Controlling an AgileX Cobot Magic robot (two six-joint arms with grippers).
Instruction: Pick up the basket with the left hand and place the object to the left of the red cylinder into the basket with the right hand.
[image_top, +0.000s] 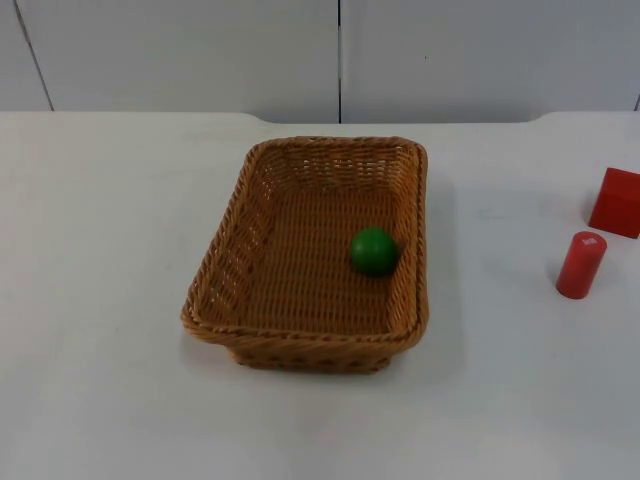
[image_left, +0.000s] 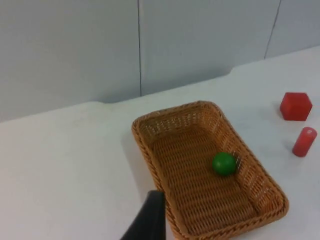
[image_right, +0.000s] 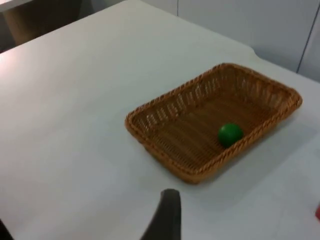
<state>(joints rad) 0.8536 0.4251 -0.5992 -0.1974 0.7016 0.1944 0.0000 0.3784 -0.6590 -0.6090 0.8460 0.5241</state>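
Observation:
A brown wicker basket (image_top: 238, 245) rests flat on the white table, near its middle. A green ball (image_top: 374, 251) lies inside it, close to the right wall. To the right of the basket a red cylinder (image_top: 581, 264) stands upright on the table. The left wrist view takes in the basket (image_left: 146, 150), the ball (image_left: 224, 163) and the cylinder (image_left: 304, 141) from well above. My left gripper (image_left: 149, 220) hangs high, off the basket's corner and apart from it. My right gripper (image_right: 167, 215) is also raised, away from the basket (image_right: 165, 156) and ball (image_right: 230, 134).
A red cube (image_top: 616, 202) sits just behind the cylinder at the right edge, seen too as the cube (image_left: 295, 106) in the left wrist view. The grey partition wall (image_top: 200, 50) closes the table's far side. White table surface (image_top: 100, 300) spreads around the basket.

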